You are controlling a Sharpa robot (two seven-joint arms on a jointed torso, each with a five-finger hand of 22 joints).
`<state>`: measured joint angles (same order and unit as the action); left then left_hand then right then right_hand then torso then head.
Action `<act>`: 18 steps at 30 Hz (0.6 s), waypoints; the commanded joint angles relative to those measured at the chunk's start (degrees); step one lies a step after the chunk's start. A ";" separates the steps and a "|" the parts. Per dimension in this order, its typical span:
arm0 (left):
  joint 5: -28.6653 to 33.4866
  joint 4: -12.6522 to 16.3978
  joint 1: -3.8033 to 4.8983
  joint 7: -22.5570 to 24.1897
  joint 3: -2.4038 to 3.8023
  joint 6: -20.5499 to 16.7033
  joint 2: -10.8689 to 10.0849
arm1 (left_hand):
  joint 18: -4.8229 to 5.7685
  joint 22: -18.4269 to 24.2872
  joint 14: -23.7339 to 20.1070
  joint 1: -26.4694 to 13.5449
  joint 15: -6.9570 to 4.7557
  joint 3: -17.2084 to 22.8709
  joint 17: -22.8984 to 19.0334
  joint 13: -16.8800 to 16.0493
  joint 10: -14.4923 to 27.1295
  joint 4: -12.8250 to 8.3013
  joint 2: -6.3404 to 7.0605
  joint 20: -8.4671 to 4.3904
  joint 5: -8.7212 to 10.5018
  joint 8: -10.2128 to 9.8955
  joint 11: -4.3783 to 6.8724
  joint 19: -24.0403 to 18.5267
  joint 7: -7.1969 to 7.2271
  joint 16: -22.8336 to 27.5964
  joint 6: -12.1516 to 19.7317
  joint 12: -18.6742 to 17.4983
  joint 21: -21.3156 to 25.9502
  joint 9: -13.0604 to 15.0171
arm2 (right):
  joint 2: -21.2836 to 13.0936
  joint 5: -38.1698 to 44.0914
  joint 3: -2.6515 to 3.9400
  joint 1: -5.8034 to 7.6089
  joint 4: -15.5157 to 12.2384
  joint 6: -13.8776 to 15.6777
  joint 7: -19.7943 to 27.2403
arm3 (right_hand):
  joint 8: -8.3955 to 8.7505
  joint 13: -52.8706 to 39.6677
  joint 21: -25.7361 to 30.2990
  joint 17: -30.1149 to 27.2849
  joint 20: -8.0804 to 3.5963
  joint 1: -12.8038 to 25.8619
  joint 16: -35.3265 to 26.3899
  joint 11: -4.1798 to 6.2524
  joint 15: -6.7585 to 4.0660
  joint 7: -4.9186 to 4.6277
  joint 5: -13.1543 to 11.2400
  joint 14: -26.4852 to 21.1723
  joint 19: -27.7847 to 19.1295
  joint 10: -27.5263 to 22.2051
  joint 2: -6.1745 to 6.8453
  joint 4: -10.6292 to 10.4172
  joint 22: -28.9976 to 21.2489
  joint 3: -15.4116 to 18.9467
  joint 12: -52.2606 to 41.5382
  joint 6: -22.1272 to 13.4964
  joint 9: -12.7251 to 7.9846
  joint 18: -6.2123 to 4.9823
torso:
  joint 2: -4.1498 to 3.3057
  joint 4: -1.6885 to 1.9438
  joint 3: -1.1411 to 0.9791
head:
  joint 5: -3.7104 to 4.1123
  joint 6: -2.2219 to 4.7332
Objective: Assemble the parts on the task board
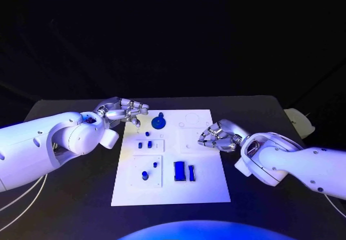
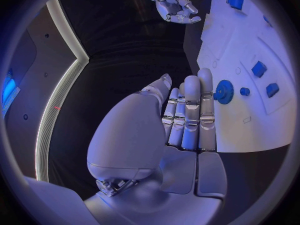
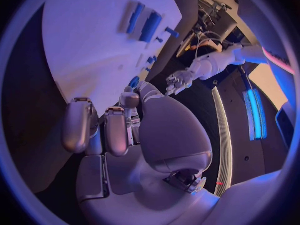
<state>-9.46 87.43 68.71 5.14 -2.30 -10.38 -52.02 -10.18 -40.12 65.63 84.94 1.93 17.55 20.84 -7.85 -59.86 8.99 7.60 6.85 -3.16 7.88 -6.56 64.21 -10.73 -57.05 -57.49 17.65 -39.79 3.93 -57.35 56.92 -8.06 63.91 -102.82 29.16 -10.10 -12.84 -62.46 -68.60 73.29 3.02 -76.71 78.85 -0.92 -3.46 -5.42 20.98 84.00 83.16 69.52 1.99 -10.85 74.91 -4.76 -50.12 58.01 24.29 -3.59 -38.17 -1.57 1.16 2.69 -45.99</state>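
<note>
The white task board (image 1: 205,185) lies mid-table. On it are a blue gear (image 1: 158,120), a small peg (image 1: 147,133), two small blocks (image 1: 145,145), an oval piece (image 1: 145,175), a wide bar (image 1: 179,170) and a narrow bar (image 1: 191,172). My left hand (image 1: 124,111) hovers at the board's far left corner and holds nothing. Its fingers (image 2: 190,112) are straight, with the gear (image 2: 224,91) just past their tips. My right hand (image 1: 220,136) sits at the board's right edge with loosely bent fingers (image 3: 115,130) and nothing in them.
Black table (image 1: 72,210) surrounds the board on all sides. A pale object (image 1: 299,122) sits at the table's far right edge. Shallow outlined recesses (image 1: 193,120) mark the board's far right part.
</note>
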 commanded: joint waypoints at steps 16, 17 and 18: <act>13.52 -13.49 -1.78 15.98 -0.03 -7.93 10.30 | 0.86 18.67 -14.31 -0.91 5.69 -2.75 -14.67 4.28 3.74 1.10 -0.93 7.69 0.11 -1.19 -2.79 -17.27 -0.47 34.78 3.33 -5.26 27.53 -0.18 | 15.08 -49.49 0.78 3.09 29.46 -6.28 32.45 | 5.89 38.88 52.82 -41.77 5.85 -4.78 -42.79 -6.05 6.86 -5.46 -8.78 -28.34 -28.28 -10.99 0.57 7.19 -16.24 -14.00 34.28 -3.96 -7.09 -6.21 | 3.27 -0.22 0.67 | -0.18 10.14; 13.83 -14.09 -1.89 16.35 -0.02 -8.10 10.81 | 0.88 20.37 -15.19 -0.90 6.30 -3.23 -15.62 4.29 3.65 0.97 -1.10 8.59 0.52 -1.80 -3.27 -18.42 0.25 37.28 3.69 -6.21 29.76 -0.20 | 15.76 -49.83 0.83 3.10 30.63 -6.69 32.84 | 6.65 41.54 54.26 -44.90 6.39 -4.05 -46.68 -6.49 7.70 -5.53 -8.98 -29.83 -29.81 -10.49 0.97 7.45 -17.46 -15.22 35.77 -3.74 -7.89 -6.10 | 3.34 -0.14 0.58 | -0.42 10.21; 14.10 -14.60 -2.00 16.67 -0.01 -8.30 11.27 | 0.91 21.29 -16.14 -1.08 6.89 -3.64 -16.27 4.33 3.83 0.97 -1.12 9.09 -0.05 -2.23 -3.74 -19.05 0.82 38.88 3.98 -6.88 30.97 -0.23 | 16.35 -50.12 0.86 3.10 31.67 -7.06 33.18 | 7.14 43.21 55.36 -47.10 6.91 -3.50 -49.58 -6.57 8.26 -5.70 -9.09 -30.74 -30.85 -10.33 1.13 7.56 -18.43 -15.96 36.76 -3.62 -8.38 -5.90 | 3.37 -0.09 0.54 | -0.57 10.25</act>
<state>1.48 73.40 66.79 17.76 -2.38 -17.49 -41.21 -10.23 -19.70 50.34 84.07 8.56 14.29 5.13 -3.61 -56.17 9.88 6.72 15.67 -2.97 6.00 -9.87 45.95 -10.50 -19.54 -53.59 11.34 -9.95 3.79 -41.55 11.75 -7.23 67.04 -72.35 25.57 17.76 -6.10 -20.66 -14.11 27.92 9.56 -80.51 31.51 -7.43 4.36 -10.80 12.18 54.02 53.17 58.93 2.79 -3.42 57.23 -20.07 -14.17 54.13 16.33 -9.74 -35.21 -1.82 1.92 2.48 -36.17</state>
